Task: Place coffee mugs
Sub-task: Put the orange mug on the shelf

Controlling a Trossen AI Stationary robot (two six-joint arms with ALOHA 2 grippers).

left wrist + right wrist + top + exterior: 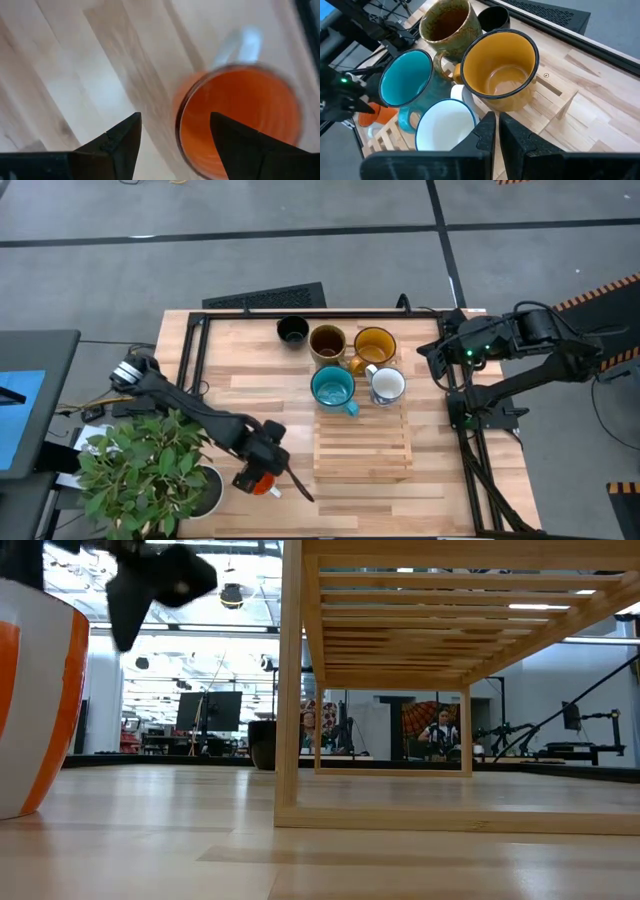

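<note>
An orange mug (240,117) with a pale handle stands upright on the table near its front left (262,484). My left gripper (175,137) hovers open just above it, pointing down. One finger is over the mug's inside and the other is outside its wall, and no touch shows. The low view shows the mug (30,690) with the gripper (150,585) over it. Black (292,330), brown (327,342) and yellow (375,345) mugs stand grouped at the back. Teal (333,387) and white (387,385) mugs stand beside them. My right gripper (497,132) waits shut above the right edge.
A slatted wooden rack (362,442) lies in the table's middle, with the teal and white mugs at its far end. A leafy plant in a pot (150,470) stands at the front left corner, close to my left arm. Dark frame rails (190,360) run along the table's sides.
</note>
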